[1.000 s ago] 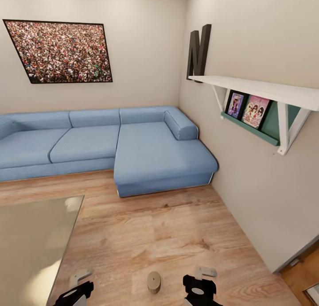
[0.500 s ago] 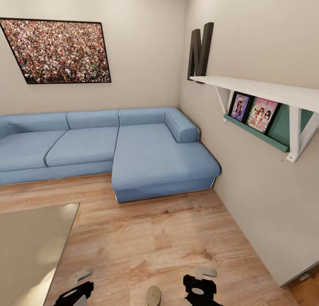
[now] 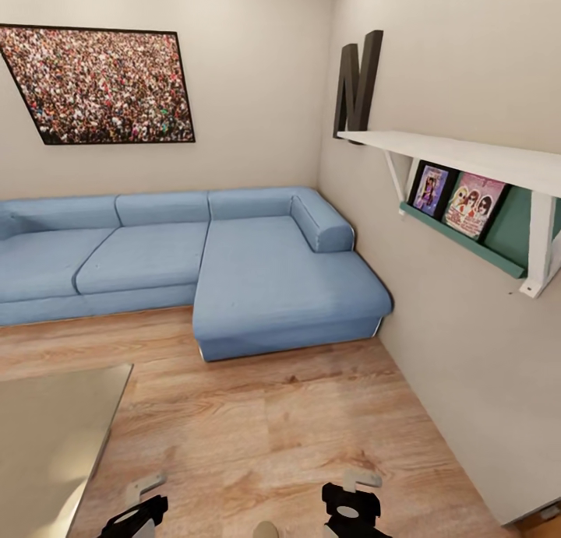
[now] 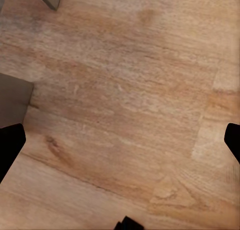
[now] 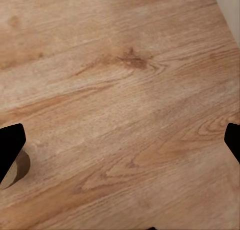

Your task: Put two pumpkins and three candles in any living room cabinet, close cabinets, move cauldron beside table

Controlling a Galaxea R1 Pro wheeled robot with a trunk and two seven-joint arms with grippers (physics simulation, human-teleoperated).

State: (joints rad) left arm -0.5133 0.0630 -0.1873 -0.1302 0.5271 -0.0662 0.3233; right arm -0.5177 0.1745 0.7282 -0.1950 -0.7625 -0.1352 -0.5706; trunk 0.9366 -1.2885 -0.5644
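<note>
Forward-rolled view: candle (image 3: 265, 529) now lies between both spread tools (image 3: 132, 515) (image 3: 351, 511).

Ahead of me a blue corner sofa (image 3: 210, 265) sits on a light wood floor (image 3: 273, 429) against beige walls. A framed crowd picture (image 3: 101, 86) hangs above it; a white shelf (image 3: 460, 152) and a dark letter N (image 3: 357, 82) are mounted on the side wall.
</note>
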